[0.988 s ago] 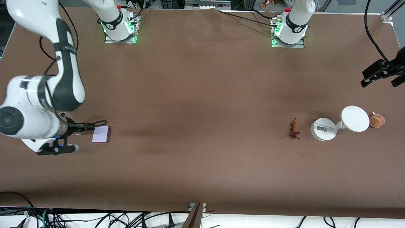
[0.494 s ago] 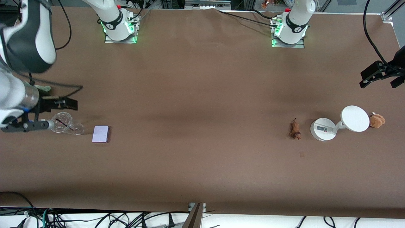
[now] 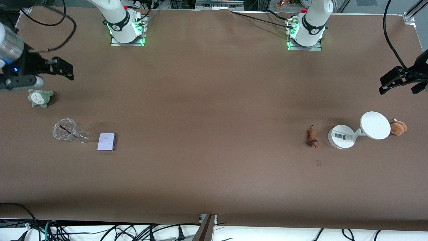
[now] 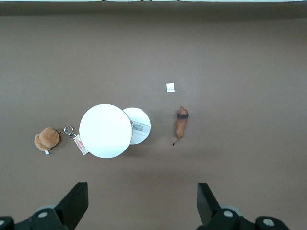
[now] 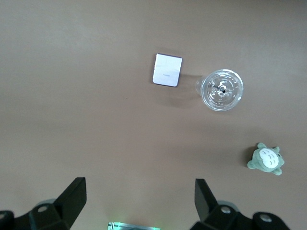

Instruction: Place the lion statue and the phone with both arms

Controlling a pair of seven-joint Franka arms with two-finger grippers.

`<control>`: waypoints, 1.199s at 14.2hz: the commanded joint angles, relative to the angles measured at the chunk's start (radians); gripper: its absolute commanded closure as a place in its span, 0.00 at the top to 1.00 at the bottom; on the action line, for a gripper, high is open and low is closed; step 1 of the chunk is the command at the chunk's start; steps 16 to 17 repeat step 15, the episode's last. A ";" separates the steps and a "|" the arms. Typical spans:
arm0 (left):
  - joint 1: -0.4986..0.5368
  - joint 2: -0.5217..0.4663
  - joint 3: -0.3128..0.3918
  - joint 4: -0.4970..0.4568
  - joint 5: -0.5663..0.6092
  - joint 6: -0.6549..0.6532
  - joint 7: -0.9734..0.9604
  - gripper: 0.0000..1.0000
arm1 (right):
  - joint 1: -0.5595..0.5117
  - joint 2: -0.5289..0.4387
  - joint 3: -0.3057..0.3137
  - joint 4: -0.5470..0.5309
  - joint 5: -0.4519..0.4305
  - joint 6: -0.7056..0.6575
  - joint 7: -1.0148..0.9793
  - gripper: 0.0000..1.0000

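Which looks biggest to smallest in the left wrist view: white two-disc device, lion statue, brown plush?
1. white two-disc device, clearly largest.
2. lion statue and brown plush: too alike to rank; the statue is longer and thinner, the plush rounder.

Bystanders on the brown table (image 3: 214, 110)

Toward the right arm's end, a clear plastic cup with a domed lid and dark straw (image 3: 68, 132) stands upright; a small grey-green plush creature with a white belly (image 3: 40, 98) sits farther from the front camera than the cup. Toward the left arm's end stands a white round two-disc device with a small label (image 3: 359, 130), a fluffy brown plush keychain (image 3: 398, 127) just beside its larger disc. A tiny pale scrap (image 4: 170, 87) lies nearer the front camera.
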 commanded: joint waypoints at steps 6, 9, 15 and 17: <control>-0.006 0.017 -0.003 0.033 0.024 -0.019 0.001 1.00 | -0.057 -0.030 0.055 -0.003 0.000 -0.116 -0.010 1.00; -0.004 0.017 -0.003 0.033 0.024 -0.019 0.004 1.00 | -0.051 -0.023 0.058 0.007 -0.009 -0.114 -0.007 1.00; -0.006 0.015 -0.005 0.033 0.022 -0.045 -0.001 1.00 | -0.050 -0.016 0.058 0.008 -0.008 -0.113 -0.012 1.00; -0.006 0.015 -0.005 0.033 0.022 -0.045 -0.001 1.00 | -0.050 -0.016 0.058 0.008 -0.008 -0.113 -0.012 1.00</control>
